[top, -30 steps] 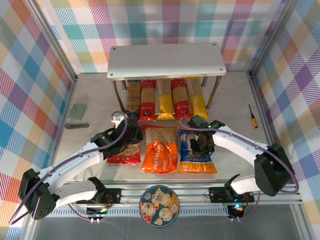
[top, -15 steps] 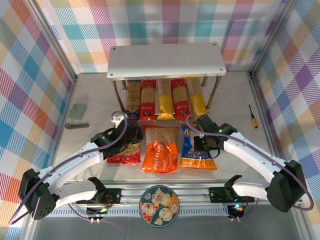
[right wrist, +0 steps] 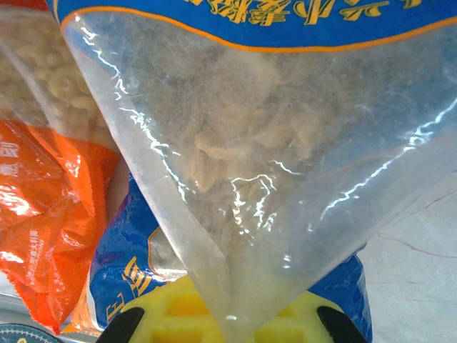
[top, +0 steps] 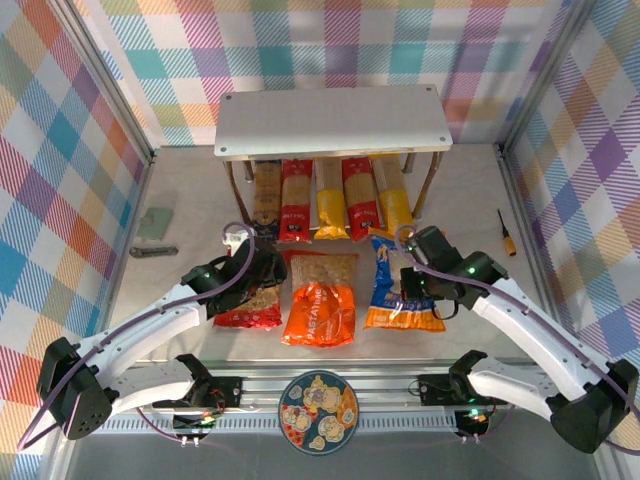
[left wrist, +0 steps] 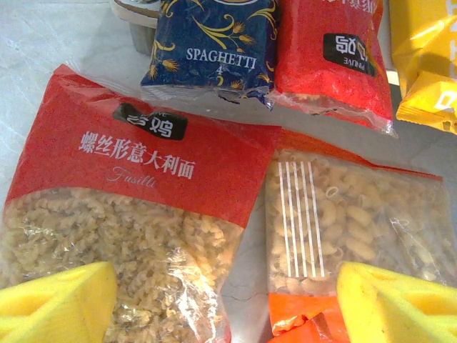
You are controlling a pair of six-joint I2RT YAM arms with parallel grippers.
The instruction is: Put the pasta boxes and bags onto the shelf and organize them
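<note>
**A:** Checkered walls all round, with a pale table [top: 190, 200] below. What's on the left?

**B:** The left fingers [left wrist: 57, 304] are spread wide and hold nothing. They hang over the red bag [left wrist: 143, 200] of fusilli, which lies flat on the table in front of the shelf [top: 333, 120].

**A:** And in the middle?

**B:** The orange bag [top: 320, 312] of macaroni lies flat, with its edge touching the red one. Behind them, five spaghetti packs [top: 330, 200] lie side by side under the shelf's top board.

**A:** On the right?

**B:** The right fingers [right wrist: 178, 321] are pressed together on a clear part of the blue bag [top: 395, 300]. The film gathers to a point between the pads.

**A:** How will that bag handle?

**B:** I'd judge it light, but soft and slippery. The loose pasta should slump to the low end, and thin film could slide out of so small a pinch. A sealed seam or a thick fold would hold better. The spaghetti packs look stiffer but brittle, so I'd take them at mid-length.
</note>
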